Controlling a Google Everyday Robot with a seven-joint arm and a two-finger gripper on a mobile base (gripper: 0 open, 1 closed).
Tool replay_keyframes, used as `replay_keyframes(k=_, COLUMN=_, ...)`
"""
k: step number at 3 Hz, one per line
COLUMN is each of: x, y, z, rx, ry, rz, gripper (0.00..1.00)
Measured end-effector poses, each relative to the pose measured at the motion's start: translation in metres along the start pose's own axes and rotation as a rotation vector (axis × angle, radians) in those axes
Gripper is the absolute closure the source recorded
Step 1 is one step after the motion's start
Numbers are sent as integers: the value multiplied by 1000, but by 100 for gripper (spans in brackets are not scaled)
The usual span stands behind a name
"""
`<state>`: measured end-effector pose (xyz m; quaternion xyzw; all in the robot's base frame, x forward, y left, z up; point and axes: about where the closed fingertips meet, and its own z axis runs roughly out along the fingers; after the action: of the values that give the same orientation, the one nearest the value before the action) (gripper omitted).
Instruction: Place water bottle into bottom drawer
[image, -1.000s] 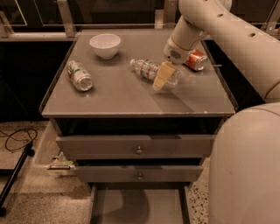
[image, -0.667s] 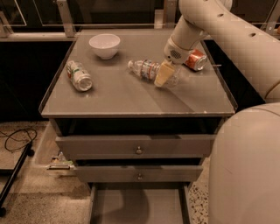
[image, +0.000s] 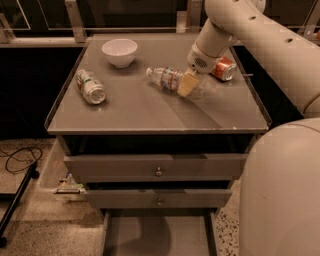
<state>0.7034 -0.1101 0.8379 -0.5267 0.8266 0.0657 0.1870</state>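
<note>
The pincer (image: 189, 84) sits low over the bench (image: 150, 114), pressed against the base end of the water bottle (image: 167, 78), and against a second ago it has barely shifted – a touch lower, if anything. What has changed is the bottle: it lies on its side as before, but its white cap end has swung a little to the left, toward the white bowl (image: 119, 51) at the back, while the base end stays tucked under the pincer. I read that as real contact, since the bottle turns about the end the pincer covers. The pincer is closing on the bottle, but whether it is clamped yet I cannot tell (the near side of it hides the far side and the bottle's base). The bottle is not lifted – its length rests on the bench, just beside the orange-red can (image: 223, 68) and well apart from the silver-green can (image: 90, 86) on the left. For the task this means the pick-up is only now being settled and the carry has not begun. The bottom drawer (image: 156, 235) stands pulled out below the two knobbed drawers (image: 158, 168), its flat grey floor showing, so the place is ready. The risk, as I judge it, is that a ribbed round bottle held so near one end may roll or pivot out when raised
</note>
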Motion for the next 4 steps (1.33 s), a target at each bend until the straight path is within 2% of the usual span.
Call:
replay_keyframes(k=1, x=14, y=11, z=-3, rx=-39, ry=-30, rz=-23, gripper=100)
replay_keyframes(k=2, x=17, y=12, z=-8, rx=-41, ry=-34, rz=-29, gripper=100)
replay_keyframes(k=3, x=45, y=30, z=-37, rx=-46, ry=-71, rz=-60, gripper=100)
replay_keyframes(k=4, x=90, y=47, z=-75, rx=-38, ry=-108, rz=-68, gripper=100)
